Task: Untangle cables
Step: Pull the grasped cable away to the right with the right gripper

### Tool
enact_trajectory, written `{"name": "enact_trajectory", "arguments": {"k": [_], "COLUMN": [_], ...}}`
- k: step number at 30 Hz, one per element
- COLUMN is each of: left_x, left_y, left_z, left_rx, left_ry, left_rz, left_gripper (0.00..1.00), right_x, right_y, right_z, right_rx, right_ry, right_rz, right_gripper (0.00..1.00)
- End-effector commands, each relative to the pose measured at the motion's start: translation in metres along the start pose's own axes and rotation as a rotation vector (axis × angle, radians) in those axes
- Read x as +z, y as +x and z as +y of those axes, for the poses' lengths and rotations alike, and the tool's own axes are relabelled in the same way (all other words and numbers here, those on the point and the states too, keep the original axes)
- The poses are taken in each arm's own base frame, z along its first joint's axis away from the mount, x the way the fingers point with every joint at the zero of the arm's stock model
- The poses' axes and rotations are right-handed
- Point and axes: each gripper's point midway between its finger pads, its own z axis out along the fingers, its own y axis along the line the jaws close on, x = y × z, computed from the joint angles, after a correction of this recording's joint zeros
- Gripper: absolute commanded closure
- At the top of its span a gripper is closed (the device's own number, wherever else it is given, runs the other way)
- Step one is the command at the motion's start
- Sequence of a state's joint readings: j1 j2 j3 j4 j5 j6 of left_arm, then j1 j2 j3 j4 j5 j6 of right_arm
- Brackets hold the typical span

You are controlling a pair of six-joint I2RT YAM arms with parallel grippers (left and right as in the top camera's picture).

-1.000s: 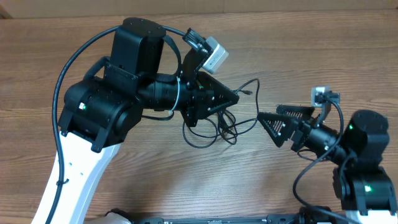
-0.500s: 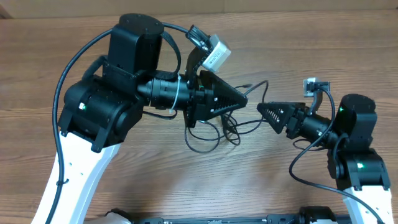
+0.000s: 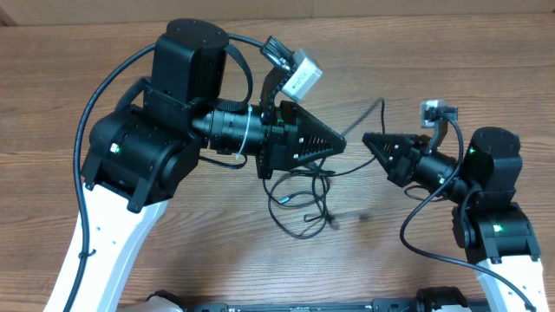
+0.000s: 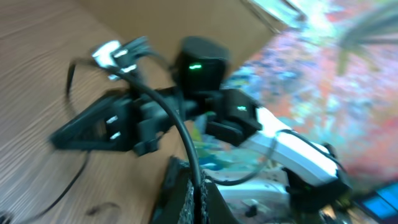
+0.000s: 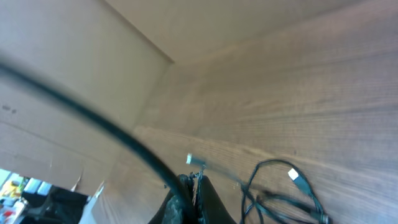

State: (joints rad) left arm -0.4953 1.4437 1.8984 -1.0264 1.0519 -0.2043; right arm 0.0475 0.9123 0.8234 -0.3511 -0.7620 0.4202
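Note:
The cables hang and lie as a loose black tangle on the wood table, below and between the two grippers. My left gripper points right and is shut on one black strand, which arcs up out of its jaws. Facing it a short gap away, my right gripper is shut on the same strand, which runs up and to the left from its jaws. In the right wrist view the remaining loops lie on the table with a white-tipped plug.
The left arm's bulky black body and its thick supply cable fill the left half of the table. The right arm's base stands at the right. A cardboard wall borders the far side of the wood table.
My right gripper has shut on a strand and moved up toward the left gripper. The tangle has sagged toward the front of the table, and one strand now whips upward, blurred.

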Motion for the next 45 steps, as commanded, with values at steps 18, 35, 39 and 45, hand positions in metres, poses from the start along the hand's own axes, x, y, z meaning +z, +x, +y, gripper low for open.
{"name": "enact_trajectory", "arguments": {"k": [18,35,39,45], "left_x": [-0.032,-0.036,-0.038,-0.042], "left_y": [0.007,0.025,0.027,0.033], "left_z": [0.090,0.094,0.096,0.102], "left_rx": [-0.279,-0.327,-0.335,-0.348], "left_ry": [-0.573,-0.612,-0.628,-0.671], "left_rz": [-0.092,-0.041,-0.036,-0.026], "left_gripper": [0.32,0.07,0.07,0.07], "right_x": [-0.095,-0.110,-0.107,-0.106], "right_y": [-0.175,-0.214,-0.218,-0.229], "right_z": [0.153,0.186,0.175,0.147], "right_rx": [-0.299,0.071,0.052,-0.023], "right_ry": [-0.135,-0.486,-0.422,-0.248], "right_rz": [-0.605,-0.691,-0.724,-0.825], "right_gripper": [0.96,0.96,0.96,0.96]}}
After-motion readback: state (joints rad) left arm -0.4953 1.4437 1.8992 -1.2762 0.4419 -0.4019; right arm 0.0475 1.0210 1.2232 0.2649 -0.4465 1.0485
